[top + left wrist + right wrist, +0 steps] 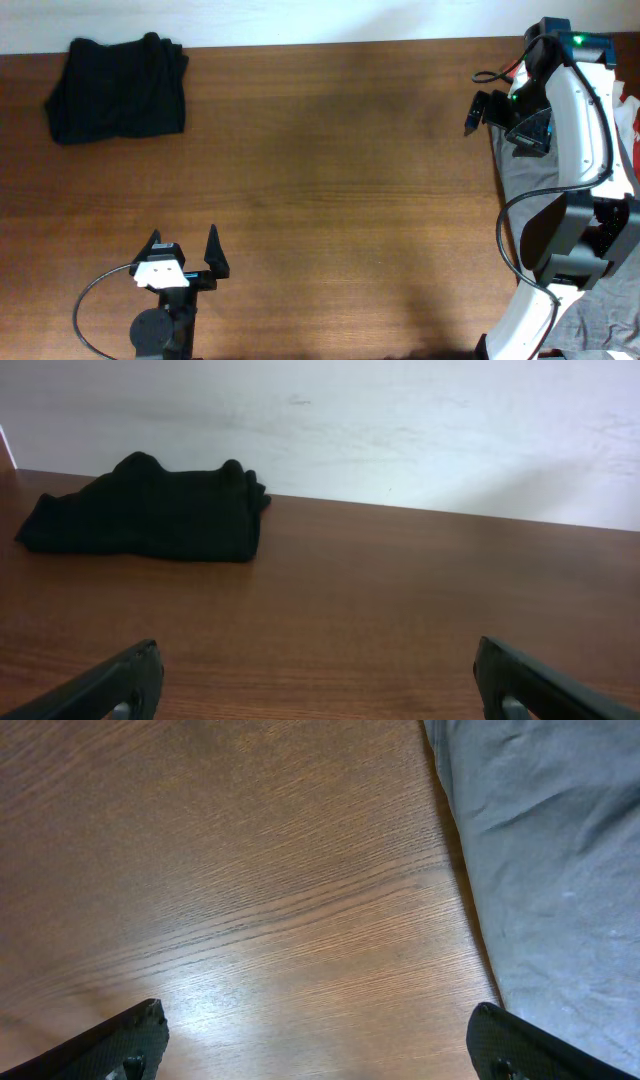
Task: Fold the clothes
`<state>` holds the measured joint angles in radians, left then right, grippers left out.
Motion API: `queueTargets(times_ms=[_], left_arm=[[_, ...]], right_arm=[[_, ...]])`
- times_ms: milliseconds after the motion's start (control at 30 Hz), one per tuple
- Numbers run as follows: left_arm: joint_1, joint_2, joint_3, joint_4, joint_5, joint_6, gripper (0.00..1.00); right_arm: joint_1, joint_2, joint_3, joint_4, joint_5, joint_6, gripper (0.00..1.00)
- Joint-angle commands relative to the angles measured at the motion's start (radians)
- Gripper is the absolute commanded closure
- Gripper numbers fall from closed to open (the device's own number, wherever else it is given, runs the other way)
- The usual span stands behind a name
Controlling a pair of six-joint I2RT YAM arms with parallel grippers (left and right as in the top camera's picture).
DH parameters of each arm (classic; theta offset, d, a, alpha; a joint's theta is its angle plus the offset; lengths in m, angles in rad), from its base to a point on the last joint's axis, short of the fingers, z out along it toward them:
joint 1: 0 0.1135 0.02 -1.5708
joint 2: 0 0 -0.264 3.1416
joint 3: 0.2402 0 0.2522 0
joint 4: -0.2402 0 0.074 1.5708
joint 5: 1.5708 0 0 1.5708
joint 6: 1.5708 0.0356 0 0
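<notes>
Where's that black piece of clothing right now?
Seen from overhead, the black garment lies at the far left corner of the table, well ahead of the left gripper.

The grey cloth (pixel 525 172) runs off the picture's right edge, and the right arm (pixel 585 110) covers much of it.

Robotics lab setup, wood-grain table (pixel 330 180), bare white wall (pixel 420 420), mounted arms (pixel 585 110) (cables (pixel 78 310) trailing)

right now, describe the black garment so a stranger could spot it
On the wooden table, go to the far corner by the white wall, on the robot's left. The black garment lies bundled there, the only dark cloth; the grey cloth is across the table.
</notes>
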<state>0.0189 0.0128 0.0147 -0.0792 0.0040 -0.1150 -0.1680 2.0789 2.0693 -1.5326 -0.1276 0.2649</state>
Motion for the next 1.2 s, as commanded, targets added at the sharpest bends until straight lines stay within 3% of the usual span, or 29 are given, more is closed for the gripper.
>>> queueTargets(times_ms=[0, 333, 467, 633, 800, 900, 1033, 1167], left_arm=[[0.003, -0.008, -0.006, -0.001, 0.018, 0.015, 0.01], [0.003, -0.008, -0.006, -0.001, 0.018, 0.015, 0.01], [0.003, -0.008, -0.006, -0.001, 0.018, 0.015, 0.01], [0.003, -0.008, -0.006, -0.001, 0.018, 0.015, 0.01], [0.003, -0.008, -0.006, -0.001, 0.018, 0.015, 0.01], [0.003, -0.008, -0.006, -0.001, 0.018, 0.015, 0.01], [0.003, -0.008, -0.006, -0.001, 0.018, 0.015, 0.01], [0.003, -0.008, -0.006, -0.001, 0.018, 0.015, 0.01]], right_arm=[[-0.003, -0.01, 0.011, 0.0, 0.009, 0.002, 0.01], [-0.003, -0.01, 0.011, 0.0, 0.009, 0.002, 0.01], [-0.002, -0.05, 0.011, 0.035, 0.104, 0.002, 0.01], [0.011, -0.353, 0.01, 0.196, 0.199, 0.0, 0.01], [0.011, -0.645, -0.018, 0.082, 0.298, -0.006, 0.02], [0.011, -0.83, -0.167, 0.124, 0.296, 0.005, 0.01], [0.011, -1.1, -0.556, 0.371, 0.261, 0.005, 0.01], [0.011, -1.396, -1.004, 0.784, 0.158, 0.005, 0.01]])
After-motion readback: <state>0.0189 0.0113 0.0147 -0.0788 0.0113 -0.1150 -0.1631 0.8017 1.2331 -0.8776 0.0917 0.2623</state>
